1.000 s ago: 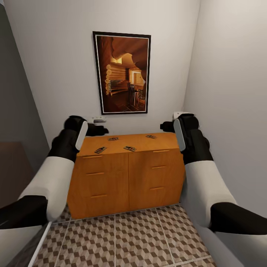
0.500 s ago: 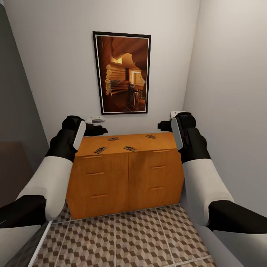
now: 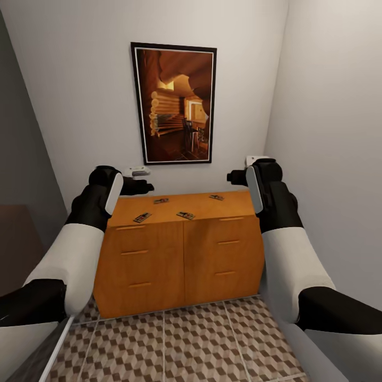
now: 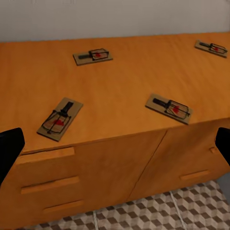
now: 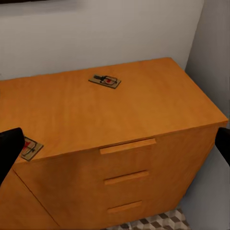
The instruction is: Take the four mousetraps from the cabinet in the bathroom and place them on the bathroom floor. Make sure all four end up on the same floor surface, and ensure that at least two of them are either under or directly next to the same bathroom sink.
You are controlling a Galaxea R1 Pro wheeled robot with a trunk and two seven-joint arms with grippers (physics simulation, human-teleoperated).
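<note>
Four mousetraps lie flat on the top of the cabinet [image 3: 180, 254], well apart from one another. In the head view: front-left mousetrap [image 3: 142, 217] near the front edge, front-centre mousetrap [image 3: 185, 215] near the front edge just right of the middle seam, rear-left mousetrap [image 3: 161, 200] towards the wall, rear-right mousetrap [image 3: 216, 197] towards the wall. In the left wrist view all four appear on the orange-brown top, each with dark wire and a red mark.

The cabinet stands against the back wall in the right corner of the room, with two columns of drawer fronts carrying wooden bar handles. It rests on the bathroom floor [image 3: 180, 345], tiled in a brown, beige and white cube pattern.

Left end effector [image 3: 139, 185]: raised above the left end of the cabinet top, empty; the left wrist view shows its two dark fingertips [image 4: 9, 148] spread wide.

Right end effector [image 3: 236, 178]: raised above the right end of the cabinet top, empty; the right wrist view shows its fingertips [image 5: 8, 146] spread wide.

A framed picture [image 3: 174, 103] hangs on the wall above the cabinet
</note>
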